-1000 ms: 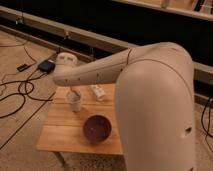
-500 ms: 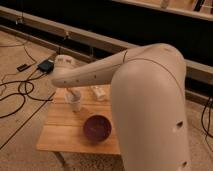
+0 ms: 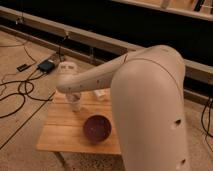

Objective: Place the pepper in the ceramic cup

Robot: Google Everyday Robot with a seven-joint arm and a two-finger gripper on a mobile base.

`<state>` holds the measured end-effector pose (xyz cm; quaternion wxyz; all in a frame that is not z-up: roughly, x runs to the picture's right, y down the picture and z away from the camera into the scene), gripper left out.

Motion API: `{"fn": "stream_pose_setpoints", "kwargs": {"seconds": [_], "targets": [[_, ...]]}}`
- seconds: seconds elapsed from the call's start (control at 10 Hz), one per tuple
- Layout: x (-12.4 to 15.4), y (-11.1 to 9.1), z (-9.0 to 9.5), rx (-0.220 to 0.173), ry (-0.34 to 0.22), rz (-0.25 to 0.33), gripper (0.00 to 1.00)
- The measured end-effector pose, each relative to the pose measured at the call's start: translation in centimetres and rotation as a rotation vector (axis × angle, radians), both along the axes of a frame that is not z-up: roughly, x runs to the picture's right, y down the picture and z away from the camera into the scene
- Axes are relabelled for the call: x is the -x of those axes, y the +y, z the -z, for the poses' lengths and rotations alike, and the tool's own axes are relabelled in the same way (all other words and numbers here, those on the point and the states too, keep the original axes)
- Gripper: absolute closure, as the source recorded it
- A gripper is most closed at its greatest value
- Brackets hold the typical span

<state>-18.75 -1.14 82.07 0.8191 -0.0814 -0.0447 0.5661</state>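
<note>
Scene: you are looking down on a small wooden table (image 3: 65, 137), with the robot's white arm (image 3: 145, 100) filling the right half of the view.
Gripper: the gripper (image 3: 71, 93) sits at the arm's far end, at about 10 o'clock from the table's middle, directly over the ceramic cup (image 3: 75, 102); read its fingers as closed, though the wrist hides them.
Ceramic cup: it stands upright near the table's far-left corner, just below the wrist.
Pepper: you cannot see it; it may be held inside the closed fingers or already be in the cup, and the view does not settle which.
Purple bowl: the purple bowl (image 3: 97, 128) lies at 5 o'clock from the cup, apart from it.
Bottle: a pale bottle (image 3: 100, 94) lies at 2 o'clock from the cup, partly behind the arm.
Progress: the carry to the cup looks done; the release and retreat appear to remain.
Change: compared with the earlier frames, the arm has moved only a little; the gripper remains over the cup.
</note>
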Motion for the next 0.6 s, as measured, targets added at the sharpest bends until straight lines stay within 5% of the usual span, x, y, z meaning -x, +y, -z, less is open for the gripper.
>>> {"fn": "stream_pose_setpoints", "kwargs": {"seconds": [0.6], "targets": [[-0.2, 2.3, -1.1, 0.014, 0.019, -0.003, 0.36]]}}
